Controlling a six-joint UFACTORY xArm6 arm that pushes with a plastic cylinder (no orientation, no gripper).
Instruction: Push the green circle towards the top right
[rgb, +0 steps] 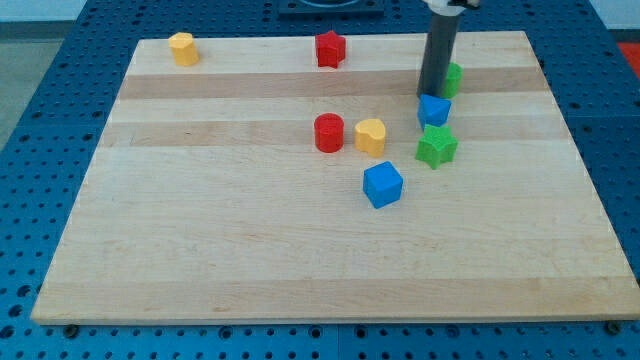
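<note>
The green circle (453, 78) sits near the view's top right, mostly hidden behind my rod. My tip (431, 95) rests on the board just left of the green circle, touching or nearly touching it. A blue block (434, 110) lies right below the tip. A green star (436, 146) lies below that blue block.
A wooden board (200, 220) carries all blocks. A yellow heart (370, 136) and red cylinder (328, 133) sit at the middle. A blue cube (382, 184) lies below them. A red block (330, 48) and a yellow block (182, 48) sit along the top edge.
</note>
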